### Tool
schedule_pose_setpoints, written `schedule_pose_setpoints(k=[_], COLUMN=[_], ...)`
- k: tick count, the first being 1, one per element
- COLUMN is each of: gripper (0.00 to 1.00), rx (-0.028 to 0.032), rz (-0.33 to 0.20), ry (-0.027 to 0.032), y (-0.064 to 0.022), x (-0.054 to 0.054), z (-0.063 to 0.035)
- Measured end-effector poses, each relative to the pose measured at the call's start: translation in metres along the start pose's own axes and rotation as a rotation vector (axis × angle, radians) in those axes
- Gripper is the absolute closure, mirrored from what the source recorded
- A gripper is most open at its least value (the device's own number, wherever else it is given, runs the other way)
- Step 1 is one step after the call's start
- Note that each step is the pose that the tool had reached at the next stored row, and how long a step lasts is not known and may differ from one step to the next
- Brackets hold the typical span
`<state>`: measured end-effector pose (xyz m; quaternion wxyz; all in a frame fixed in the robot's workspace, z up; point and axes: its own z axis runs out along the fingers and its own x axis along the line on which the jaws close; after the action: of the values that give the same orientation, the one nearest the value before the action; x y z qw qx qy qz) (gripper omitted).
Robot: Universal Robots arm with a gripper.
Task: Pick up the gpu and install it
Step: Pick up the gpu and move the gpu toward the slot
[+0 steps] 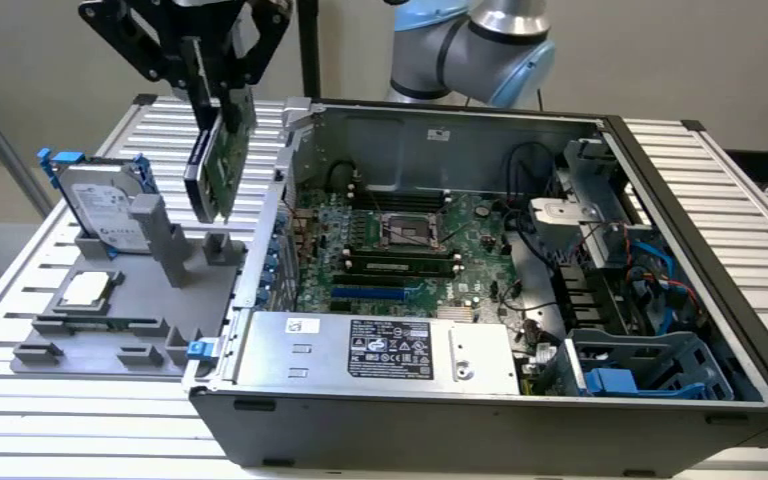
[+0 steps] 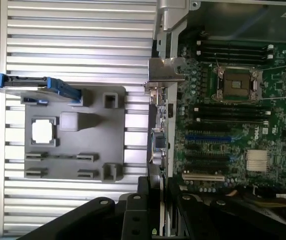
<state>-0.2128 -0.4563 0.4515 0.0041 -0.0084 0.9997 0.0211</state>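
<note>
in the exterior view the gripper point(image 1: 217, 80) hangs high and points down, pinched tight on the top of the gpu point(image 1: 224, 165). the card hangs upright in the air over the gray holder point(image 1: 117, 330), just beside the open computer case point(image 1: 704, 190). in the wrist view the gpu point(image 2: 160, 125) shows edge-on along the case's side wall, with the motherboard point(image 2: 233, 150) lying open next to it.
</note>
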Motion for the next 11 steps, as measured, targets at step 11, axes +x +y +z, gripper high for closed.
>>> schedule_pose_setpoints(k=[11], gripper=[1.00], rx=[0.0012], rz=[0.000], ry=[0.0033], y=[-0.0010], x=[-0.050], z=[0.0037])
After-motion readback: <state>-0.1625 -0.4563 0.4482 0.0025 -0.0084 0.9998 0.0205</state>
